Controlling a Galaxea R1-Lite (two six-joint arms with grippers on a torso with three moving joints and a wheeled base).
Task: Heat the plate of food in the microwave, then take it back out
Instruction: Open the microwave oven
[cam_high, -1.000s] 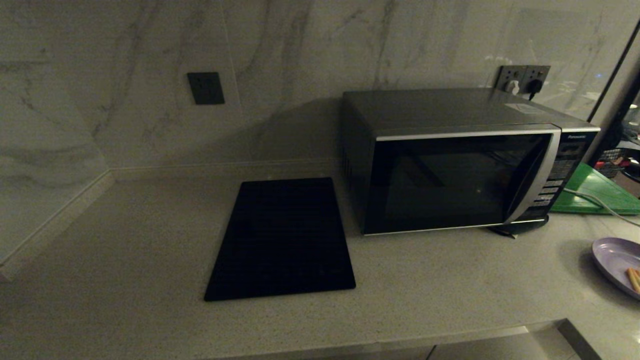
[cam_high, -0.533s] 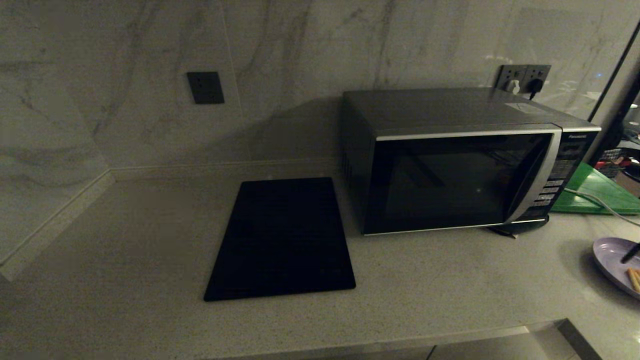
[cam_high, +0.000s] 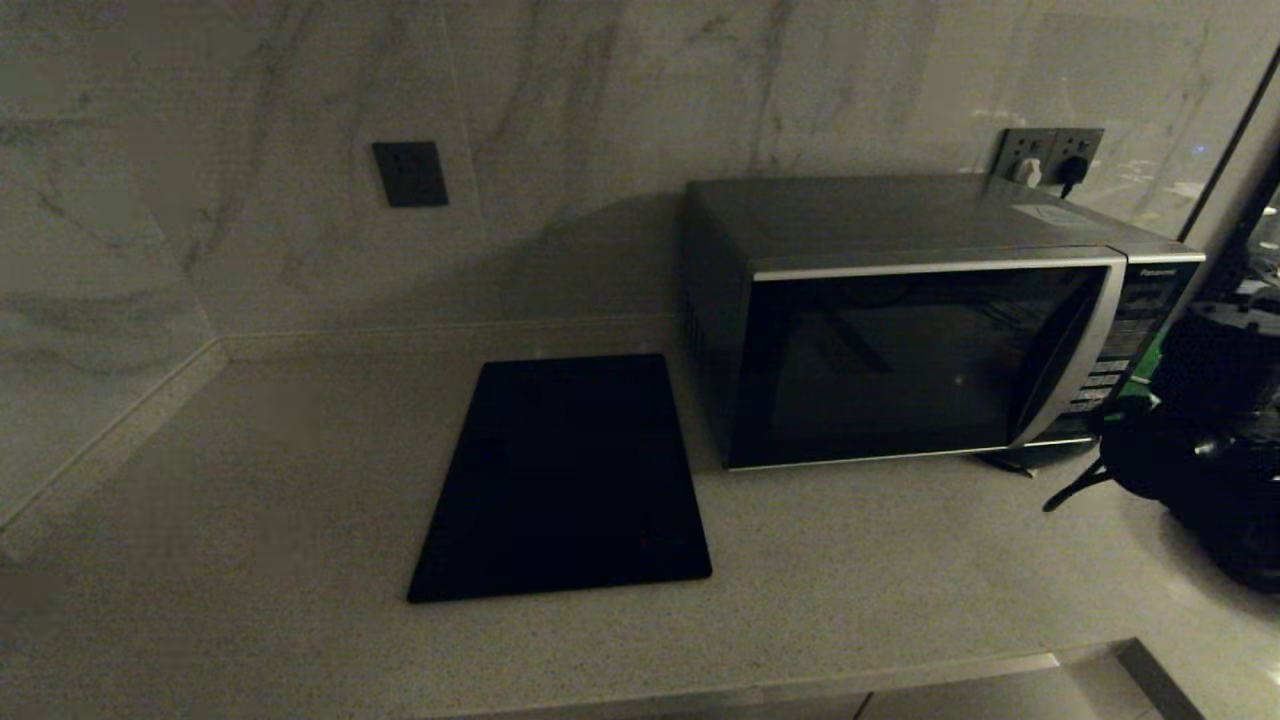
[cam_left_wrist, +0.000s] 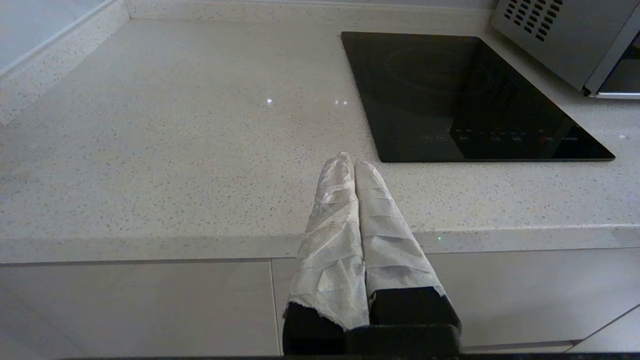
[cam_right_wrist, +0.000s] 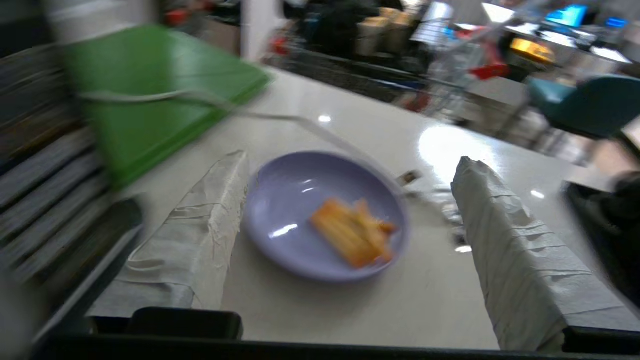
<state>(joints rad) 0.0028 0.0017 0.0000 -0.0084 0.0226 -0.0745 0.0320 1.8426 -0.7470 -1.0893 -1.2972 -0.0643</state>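
Note:
The dark grey microwave (cam_high: 920, 320) stands at the back right of the counter with its glass door closed. The lilac plate of food (cam_right_wrist: 285, 195) lies on the counter to the microwave's right, with orange-tan sticks (cam_right_wrist: 352, 232) on it. In the head view my right arm (cam_high: 1215, 450) hides the plate. My right gripper (cam_right_wrist: 352, 157) hangs just above and short of the plate, open, with one wrapped finger (cam_right_wrist: 210, 225) beside the plate's rim and nothing between the fingers. My left gripper (cam_left_wrist: 350, 161) is shut and empty, parked over the counter's front edge.
A flat black slab (cam_high: 560, 480) lies left of the microwave. A green board (cam_right_wrist: 150, 95) and a white cable (cam_right_wrist: 280, 117) lie just beyond the plate. Wall sockets (cam_high: 1048, 152) sit behind the microwave. The counter's front edge (cam_left_wrist: 150, 240) runs below the left gripper.
My right arm has swung in from the right in the head view and now covers the plate. Its fingers have spread apart. The left arm and the microwave have not moved.

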